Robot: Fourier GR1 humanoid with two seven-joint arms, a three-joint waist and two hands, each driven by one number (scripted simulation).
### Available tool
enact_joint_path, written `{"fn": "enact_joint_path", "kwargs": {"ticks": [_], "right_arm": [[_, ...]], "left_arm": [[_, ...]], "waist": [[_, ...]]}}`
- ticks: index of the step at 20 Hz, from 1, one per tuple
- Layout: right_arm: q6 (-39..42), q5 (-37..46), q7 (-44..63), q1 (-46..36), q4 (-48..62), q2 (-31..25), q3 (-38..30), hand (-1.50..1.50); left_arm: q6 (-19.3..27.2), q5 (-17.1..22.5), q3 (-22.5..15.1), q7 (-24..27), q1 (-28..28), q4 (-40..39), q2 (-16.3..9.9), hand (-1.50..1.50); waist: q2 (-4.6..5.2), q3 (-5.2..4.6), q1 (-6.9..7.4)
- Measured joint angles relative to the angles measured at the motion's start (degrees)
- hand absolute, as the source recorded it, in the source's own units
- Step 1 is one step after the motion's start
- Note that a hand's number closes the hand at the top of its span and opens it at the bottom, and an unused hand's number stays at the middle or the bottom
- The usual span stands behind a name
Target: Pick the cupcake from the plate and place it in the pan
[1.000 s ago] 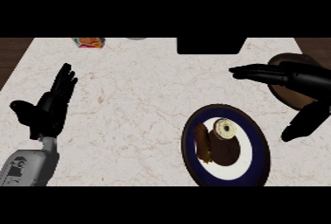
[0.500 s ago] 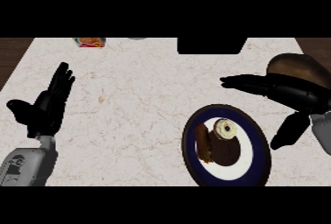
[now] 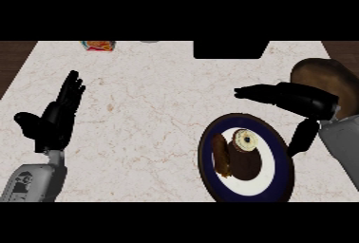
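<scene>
A cupcake [image 3: 245,139] with pale frosting and a dark base stands on a dark-rimmed plate [image 3: 279,175] at the lower right of the counter, beside a brown pastry [image 3: 222,154]. My right hand [image 3: 298,98] hovers open just above and to the right of the plate, fingers pointing left, thumb hanging down near the plate's right rim. It does not touch the cupcake. The brown pan [image 3: 322,76] lies at the right edge, partly hidden behind that hand. My left hand [image 3: 56,118] rests open at the left, fingers up.
A dark rectangular object [image 3: 231,49] sits at the counter's back edge. A small colourful item [image 3: 98,45] lies at the back left. Dark wood shows past the counter's left and right corners.
My right hand has moved left and down toward the plate, its fingers now just beyond the plate's upper rim. The left hand barely shifted.
</scene>
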State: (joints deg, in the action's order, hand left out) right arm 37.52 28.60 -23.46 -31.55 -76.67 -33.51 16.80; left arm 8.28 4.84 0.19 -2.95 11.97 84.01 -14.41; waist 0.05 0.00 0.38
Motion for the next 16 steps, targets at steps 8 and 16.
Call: {"fn": "enact_joint_path", "kwargs": {"ticks": [8,16], "right_arm": [[-1.50,7.11,-2.39,0.79,1.27,2.19,2.64,-1.50],[-3.76,16.12,-2.40,1.03,2.10,4.19,5.44,-1.50]], "left_arm": [[-1.04,-0.61,1.07,-2.17,-0.33,2.35,0.21,0.00],[-2.36,-0.82,2.93,-1.35,0.93,0.37,0.43,0.00]], "waist": [[-0.04,0.00,-0.07],[-0.01,0.00,-0.19]]}}
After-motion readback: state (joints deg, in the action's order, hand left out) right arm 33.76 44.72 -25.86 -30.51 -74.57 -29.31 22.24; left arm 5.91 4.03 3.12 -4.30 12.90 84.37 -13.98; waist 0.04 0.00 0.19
